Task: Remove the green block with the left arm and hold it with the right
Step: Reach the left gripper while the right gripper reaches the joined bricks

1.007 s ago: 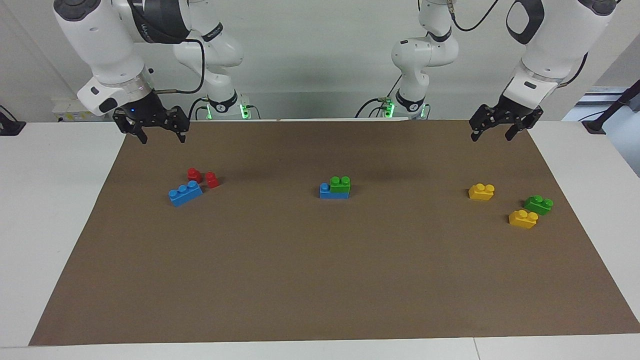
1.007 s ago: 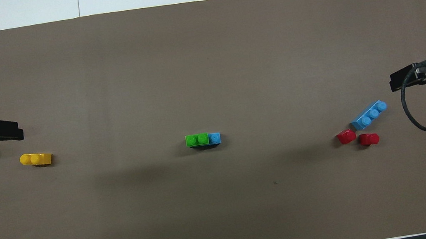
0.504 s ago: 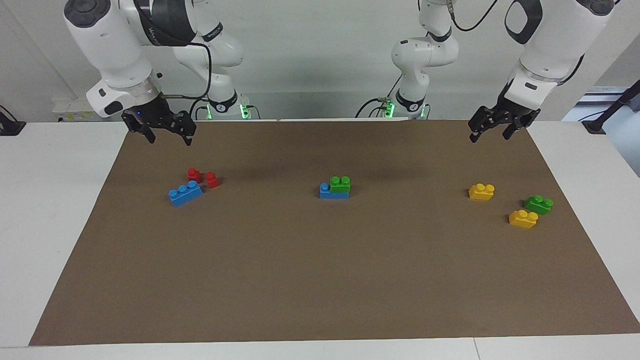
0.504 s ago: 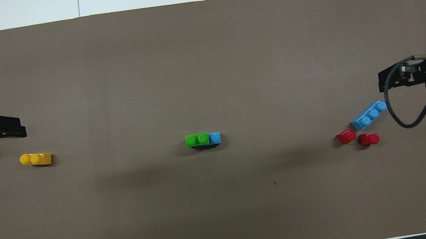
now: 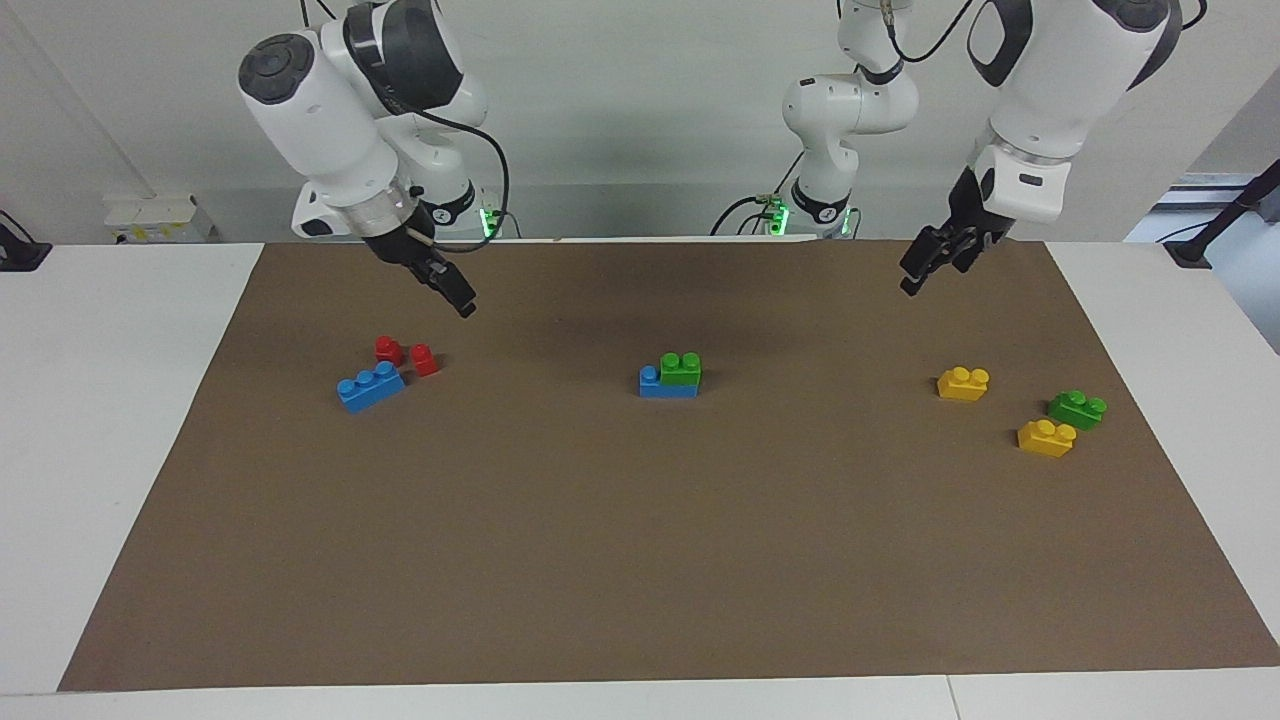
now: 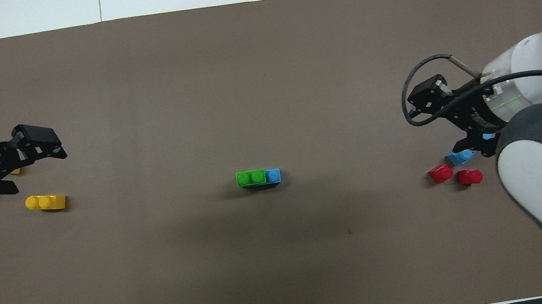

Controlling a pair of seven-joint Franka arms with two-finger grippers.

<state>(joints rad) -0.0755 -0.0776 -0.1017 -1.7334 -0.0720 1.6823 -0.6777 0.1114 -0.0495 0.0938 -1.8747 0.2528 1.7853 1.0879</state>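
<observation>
Both our arms have swung inward from the table's ends since a second ago, and none of the bricks has shifted. Our left gripper (image 5: 912, 275) hangs in the air over bare brown mat (image 5: 640, 560) at the left arm's end, close to the mat's robot-side edge. Our right gripper (image 5: 455, 290) hangs over the mat at the right arm's end, high up near the two red bricks (image 5: 405, 355). Both grippers' fingers are apart.

We find the green block (image 5: 681, 369) at the middle of the mat, seated on the blue three-stud brick (image 5: 666, 385), leaving one blue stud bare. A second blue brick (image 5: 370, 387) lies beside the red ones. Two yellow bricks (image 5: 963, 383) and another green brick (image 5: 1077, 409) sit near the left arm's end.
</observation>
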